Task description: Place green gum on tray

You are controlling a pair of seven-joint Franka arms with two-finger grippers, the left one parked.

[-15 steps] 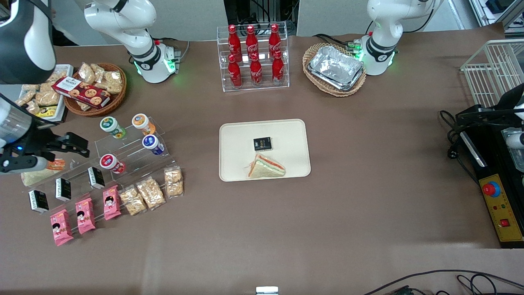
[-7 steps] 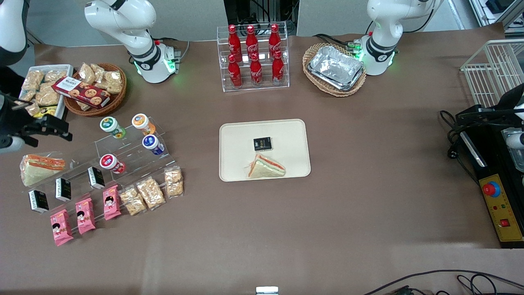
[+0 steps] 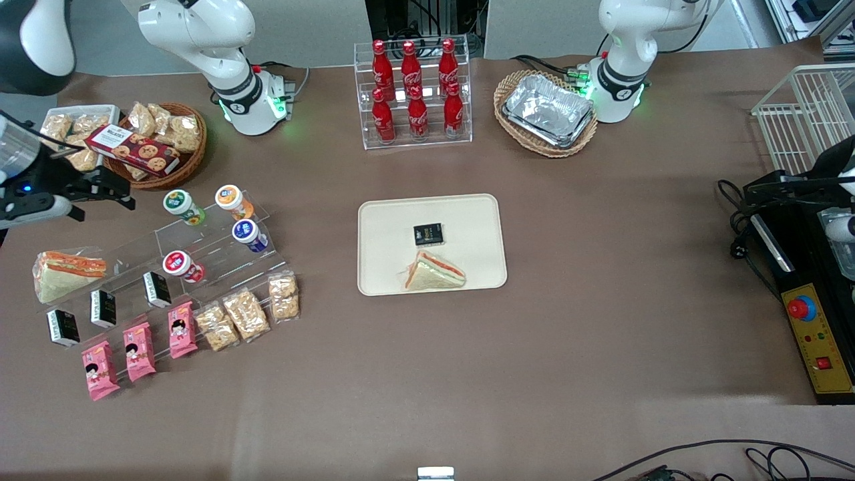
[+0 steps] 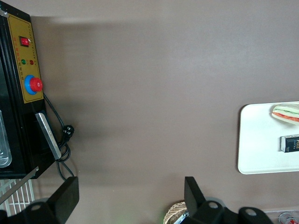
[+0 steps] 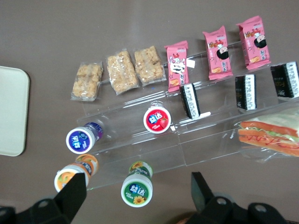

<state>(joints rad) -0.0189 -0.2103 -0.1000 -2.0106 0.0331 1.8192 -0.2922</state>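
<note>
Green gum sits on the top step of the clear rack, beside the orange-lidded bottle, well apart from the tray at mid-bench. Pincer hovers near the gum toward the working arm's end, jaws wide, holding nothing. Tray carries a sandwich and a black packet.

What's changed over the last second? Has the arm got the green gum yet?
Not yet. The gripper swung from over the sandwich end of the acrylic rack, drew back, and now hangs open and empty beside the green gum, farther from the front camera than before. The gum and tray have not moved.
</note>
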